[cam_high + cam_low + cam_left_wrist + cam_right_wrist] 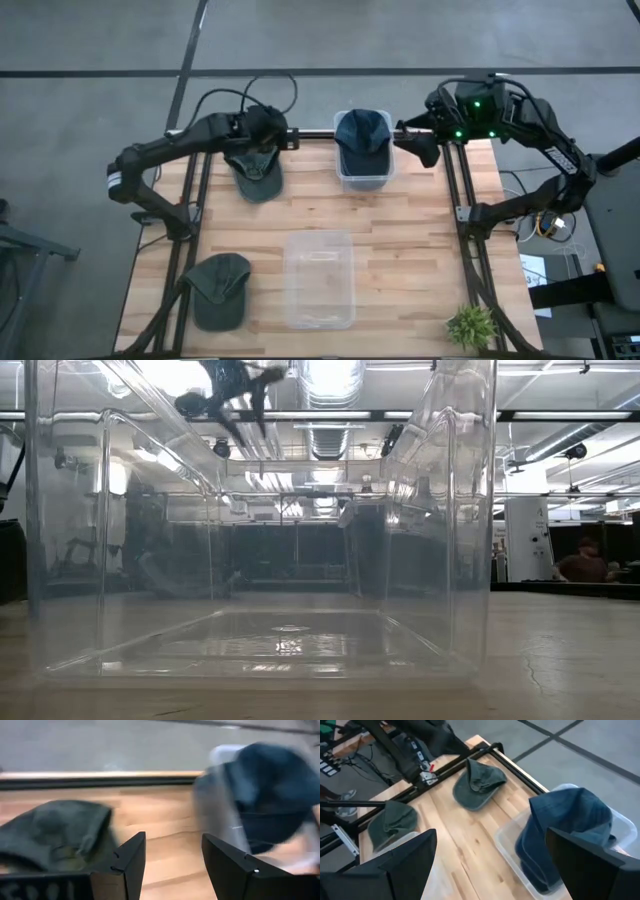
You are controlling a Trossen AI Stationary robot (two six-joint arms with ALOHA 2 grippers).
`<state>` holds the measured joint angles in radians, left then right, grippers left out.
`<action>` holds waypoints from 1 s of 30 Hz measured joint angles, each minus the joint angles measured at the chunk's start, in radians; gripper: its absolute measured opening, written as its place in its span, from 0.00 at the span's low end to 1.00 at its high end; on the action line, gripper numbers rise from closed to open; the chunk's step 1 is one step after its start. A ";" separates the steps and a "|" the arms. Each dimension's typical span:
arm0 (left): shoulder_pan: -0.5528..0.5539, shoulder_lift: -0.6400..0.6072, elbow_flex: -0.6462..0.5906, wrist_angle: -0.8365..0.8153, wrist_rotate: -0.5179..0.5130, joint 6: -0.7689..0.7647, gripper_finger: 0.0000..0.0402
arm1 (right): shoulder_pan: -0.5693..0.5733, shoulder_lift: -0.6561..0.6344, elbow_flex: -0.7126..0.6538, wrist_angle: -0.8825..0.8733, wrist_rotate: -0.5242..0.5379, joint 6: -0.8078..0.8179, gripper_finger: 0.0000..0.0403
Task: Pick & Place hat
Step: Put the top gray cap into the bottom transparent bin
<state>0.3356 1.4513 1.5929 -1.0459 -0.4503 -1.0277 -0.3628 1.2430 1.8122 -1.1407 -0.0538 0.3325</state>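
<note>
As seen from the high view, three caps are counted: a green cap (256, 172) beneath the left gripper (268, 132), a second green cap (220, 288) at the near left corner, and a blue cap (362, 137) lodged in a small clear bin (362, 180). A large empty clear bin (320, 280) is noted mid-table.

Low view: the large bin's walls and the left gripper are recorded.

Left wrist view: fingers (129, 862) are spread, nothing grasped; a descent off-centre is judged likely to pinch only loose fabric.

Right wrist view: the right gripper (490, 865) is parted and empty above the blue cap; the light bin could be dragged along.
</note>
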 joint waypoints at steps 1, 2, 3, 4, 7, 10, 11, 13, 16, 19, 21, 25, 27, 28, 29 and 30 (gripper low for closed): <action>0.008 0.000 -0.028 -0.003 -0.001 -0.009 0.46 | 0.007 0.001 0.000 0.006 0.002 0.000 0.91; 0.017 -0.001 -0.059 -0.005 0.000 -0.026 0.46 | 0.012 0.003 0.000 0.013 0.004 0.000 0.91; 0.023 -0.001 -0.090 -0.007 0.004 -0.052 0.46 | 0.017 0.007 0.000 0.023 0.005 0.000 0.91; 0.028 0.000 -0.119 -0.019 0.009 -0.083 0.46 | 0.022 0.010 0.000 0.033 0.007 0.000 0.91; 0.039 -0.002 -0.195 -0.069 0.011 -0.162 0.46 | 0.036 0.023 0.000 0.041 0.005 -0.005 0.91; 0.043 -0.003 -0.276 -0.129 0.018 -0.192 0.46 | 0.040 0.038 0.000 0.053 0.004 -0.016 0.91; 0.043 -0.003 -0.302 -0.146 0.029 -0.199 0.46 | 0.042 0.043 0.000 0.053 0.004 -0.016 0.91; 0.045 -0.005 -0.350 -0.178 0.065 -0.217 0.46 | 0.043 0.050 0.000 0.056 0.005 -0.015 0.91; 0.045 -0.011 -0.424 -0.195 0.122 -0.255 0.46 | 0.051 0.061 0.000 0.055 0.004 -0.015 0.91; 0.045 -0.018 -0.484 -0.210 0.140 -0.287 0.46 | 0.060 0.064 0.000 0.055 0.001 -0.016 0.91; 0.045 -0.020 -0.515 -0.211 0.147 -0.324 0.46 | 0.070 0.064 0.000 0.055 0.001 -0.018 0.91; 0.049 -0.040 -0.570 -0.179 0.136 -0.336 0.46 | 0.073 0.064 0.000 0.055 0.001 -0.018 0.91; 0.058 -0.049 -0.602 -0.149 0.136 -0.335 0.46 | 0.076 0.063 0.000 0.055 0.002 -0.013 0.91; 0.060 -0.052 -0.618 -0.134 0.136 -0.336 0.46 | 0.075 0.063 0.000 0.055 0.002 -0.009 0.91; 0.064 -0.056 -0.633 -0.119 0.136 -0.336 0.46 | 0.075 0.061 0.000 0.055 0.002 -0.008 0.91; 0.066 -0.060 -0.648 -0.101 0.136 -0.336 0.46 | 0.075 0.061 0.000 0.055 0.002 -0.008 0.91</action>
<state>0.4019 1.3909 0.9447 -1.1474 -0.3143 -1.3640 -0.2874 1.3045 1.8122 -1.0860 -0.0522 0.3247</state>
